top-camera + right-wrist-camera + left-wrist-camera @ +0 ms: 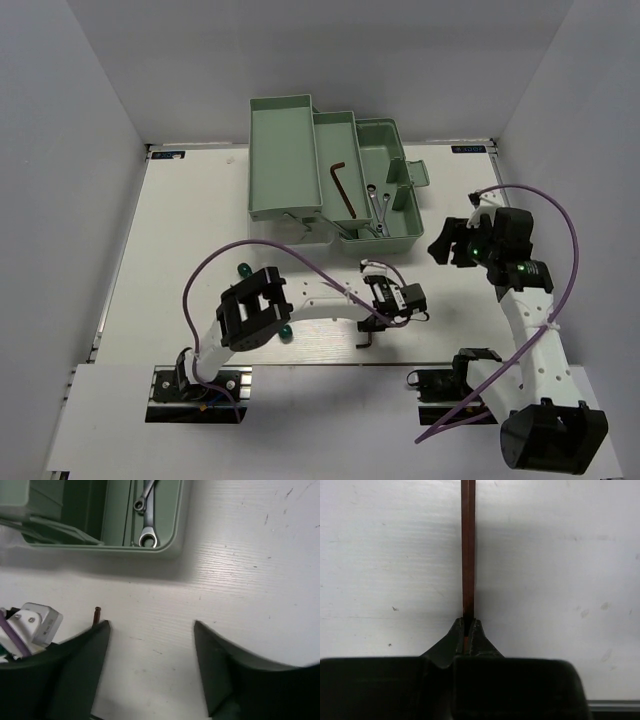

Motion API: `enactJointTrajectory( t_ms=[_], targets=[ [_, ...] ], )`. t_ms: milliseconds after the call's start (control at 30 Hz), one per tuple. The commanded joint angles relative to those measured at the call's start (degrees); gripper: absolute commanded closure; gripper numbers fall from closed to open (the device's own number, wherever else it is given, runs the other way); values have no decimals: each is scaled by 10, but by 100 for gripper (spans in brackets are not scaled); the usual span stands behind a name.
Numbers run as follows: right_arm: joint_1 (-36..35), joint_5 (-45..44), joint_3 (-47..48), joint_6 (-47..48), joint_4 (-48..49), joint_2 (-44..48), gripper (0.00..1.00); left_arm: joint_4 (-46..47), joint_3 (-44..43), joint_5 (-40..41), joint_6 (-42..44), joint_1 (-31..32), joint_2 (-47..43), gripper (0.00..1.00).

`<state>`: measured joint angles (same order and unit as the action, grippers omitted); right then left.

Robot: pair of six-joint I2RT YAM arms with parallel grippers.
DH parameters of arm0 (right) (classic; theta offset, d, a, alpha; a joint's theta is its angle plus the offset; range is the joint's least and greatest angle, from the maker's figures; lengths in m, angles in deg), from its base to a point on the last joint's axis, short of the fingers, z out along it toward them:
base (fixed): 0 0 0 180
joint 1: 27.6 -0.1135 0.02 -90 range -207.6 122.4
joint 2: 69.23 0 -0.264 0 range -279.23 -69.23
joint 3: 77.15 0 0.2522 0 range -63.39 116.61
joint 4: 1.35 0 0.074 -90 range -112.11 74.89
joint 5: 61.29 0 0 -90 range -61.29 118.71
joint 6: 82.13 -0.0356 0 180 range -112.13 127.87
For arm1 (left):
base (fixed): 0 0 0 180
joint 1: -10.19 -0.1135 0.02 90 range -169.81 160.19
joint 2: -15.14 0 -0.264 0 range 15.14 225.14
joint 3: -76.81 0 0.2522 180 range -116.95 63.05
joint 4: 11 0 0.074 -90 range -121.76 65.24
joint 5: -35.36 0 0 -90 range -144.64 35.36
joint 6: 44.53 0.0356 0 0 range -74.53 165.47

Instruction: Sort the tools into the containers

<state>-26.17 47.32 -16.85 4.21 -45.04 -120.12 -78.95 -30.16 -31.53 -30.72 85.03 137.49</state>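
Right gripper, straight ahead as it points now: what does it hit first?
Probably the toolbox wall by the wrenches. The open right gripper faces it across a strip of table. If pitched down, it meets the table first; depth is unclear.

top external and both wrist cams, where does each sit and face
top external: above and behind the bases, looking down; left arm, right arm, toolbox show
left wrist: on the left arm, facing the table; left gripper shut on a hex key
right wrist: faces table and toolbox corner; open right gripper shows
shared: top and right wrist both show the wrenches
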Motion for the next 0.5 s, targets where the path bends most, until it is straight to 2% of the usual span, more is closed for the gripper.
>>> enactJointTrajectory(
  t_ms=[0, 100, 133, 300, 467],
  targets=[
    [7, 13, -20, 20, -14, 18, 40, -18, -16, 25, 101, 30, -29, 100],
    [11, -2, -36, 30, -15, 33, 89, -11, -46, 43, 178, 35, -62, 100],
    [12, -10, -39, 31, -15, 39, 100, -3, -46, 52, 196, 35, -90, 100],
    [20, -47, -57, 34, -19, 50, 100, 67, -58, 52, 298, 29, -175, 100],
    [28, -132, -76, 51, 8, 69, 100, 67, -127, 141, 362, 3, -206, 100]
  ],
)
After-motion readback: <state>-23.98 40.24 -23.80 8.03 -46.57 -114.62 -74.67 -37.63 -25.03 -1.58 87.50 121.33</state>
